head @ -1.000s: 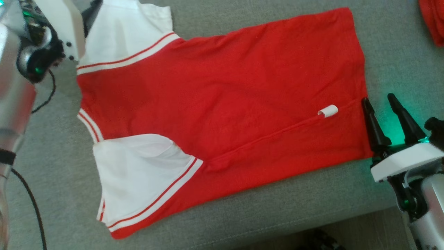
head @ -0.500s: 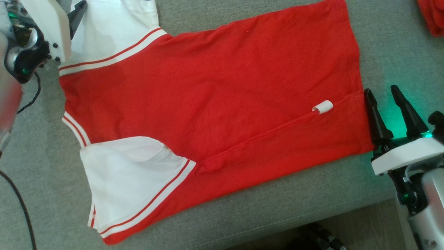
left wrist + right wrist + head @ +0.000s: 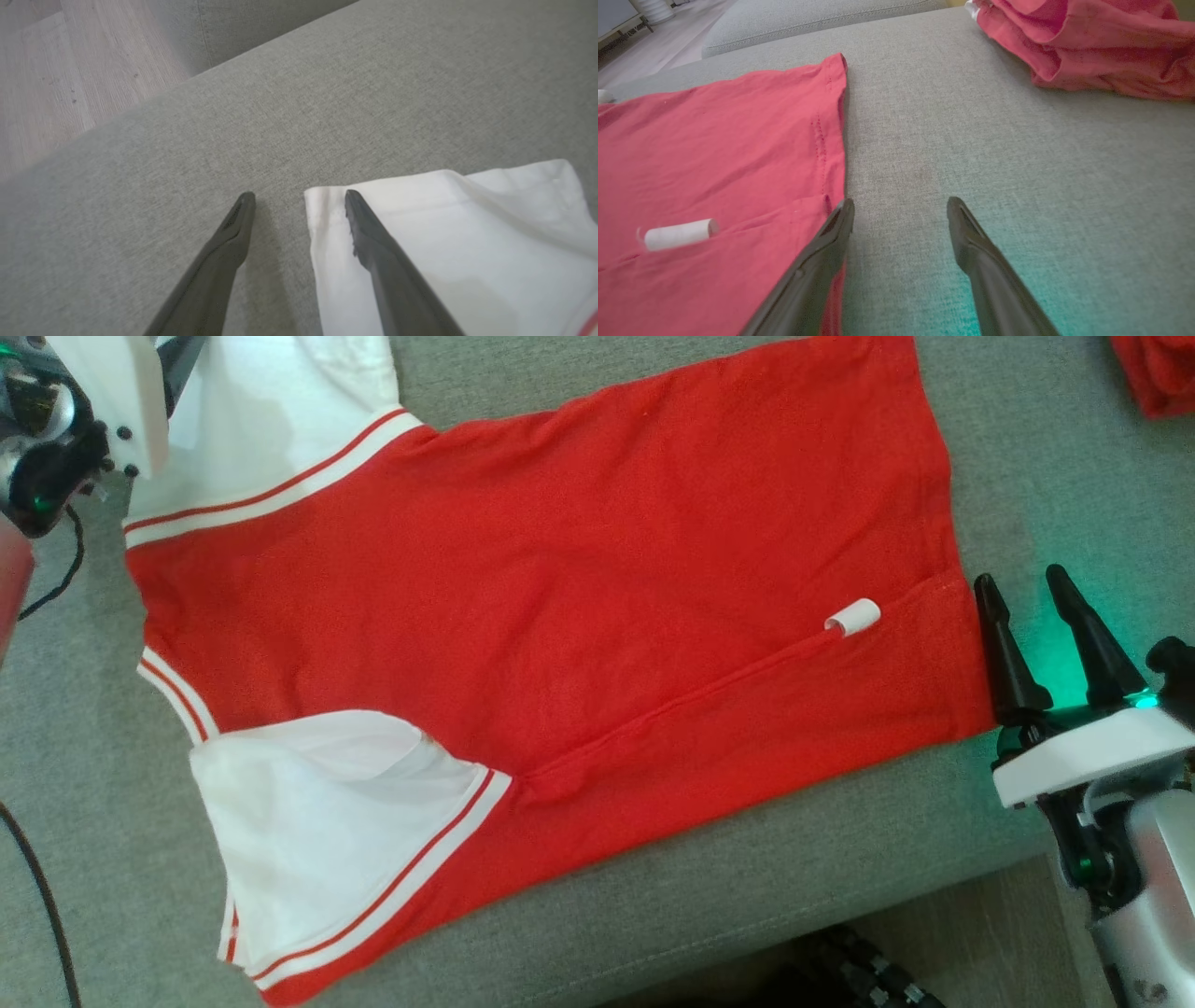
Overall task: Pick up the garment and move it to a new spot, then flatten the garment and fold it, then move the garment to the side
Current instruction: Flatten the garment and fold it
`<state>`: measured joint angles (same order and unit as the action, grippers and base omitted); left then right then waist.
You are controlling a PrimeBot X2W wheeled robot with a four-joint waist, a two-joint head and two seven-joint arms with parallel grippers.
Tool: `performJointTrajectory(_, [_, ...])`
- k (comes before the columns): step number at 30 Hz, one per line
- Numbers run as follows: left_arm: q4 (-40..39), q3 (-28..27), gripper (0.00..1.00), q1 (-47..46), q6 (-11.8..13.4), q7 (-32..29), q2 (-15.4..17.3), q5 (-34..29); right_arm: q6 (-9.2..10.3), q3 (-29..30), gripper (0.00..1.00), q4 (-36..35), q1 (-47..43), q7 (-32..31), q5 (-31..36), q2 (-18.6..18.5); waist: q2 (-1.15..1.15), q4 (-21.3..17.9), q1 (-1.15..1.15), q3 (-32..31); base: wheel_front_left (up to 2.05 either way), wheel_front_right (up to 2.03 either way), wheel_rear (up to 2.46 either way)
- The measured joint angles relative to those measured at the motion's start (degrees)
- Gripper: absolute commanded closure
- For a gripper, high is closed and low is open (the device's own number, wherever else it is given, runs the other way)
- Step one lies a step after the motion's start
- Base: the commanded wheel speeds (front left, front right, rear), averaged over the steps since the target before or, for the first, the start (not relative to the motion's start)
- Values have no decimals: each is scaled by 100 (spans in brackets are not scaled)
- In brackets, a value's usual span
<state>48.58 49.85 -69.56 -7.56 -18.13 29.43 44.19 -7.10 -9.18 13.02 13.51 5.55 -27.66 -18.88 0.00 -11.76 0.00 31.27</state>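
The garment lay flat on the grey cushion. It looked light, soft and limp, so the hem corner and the sleeve edge seemed good places to pinch. The left gripper and the right gripper stood spread, holding nothing.

The garment is soft, matt knit cloth, red with smoother white panels (lightly creased). The couch under it is coarse grey woven fabric. The floor looks like pale wood planks. The right gripper looks like matt dark plastic on a glossy white shell.
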Motion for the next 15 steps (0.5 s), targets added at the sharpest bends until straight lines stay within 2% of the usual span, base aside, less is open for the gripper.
performJointTrajectory(2, [0,67,0,-38,0,-7,11,48,0,0,0,1,0,1,0,3,0,-22,0,10,0,0,0])
performJointTrajectory(3, [-1,113,19,-43,1,-30,19,54,0,-1,0,1,0,1,0,4,0,-32,0,11,0,0,0])
performJointTrajectory(4, [-2,136,31,-47,0,-40,24,68,0,0,0,4,0,1,0,4,0,-39,0,11,0,0,0])
performJointTrajectory(6, [-5,191,71,-64,-1,-43,27,129,0,0,0,9,0,8,0,4,0,-45,0,3,0,0,0])
performJointTrajectory(8, [-5,271,100,-75,-1,-43,30,143,0,1,0,22,0,9,0,4,0,-42,0,-11,0,0,0])
performJointTrajectory(15, [-10,500,100,-76,-1,191,35,240,0,-65,0,32,14,-11,60,-14,0,28,0,-187,0,0,0])
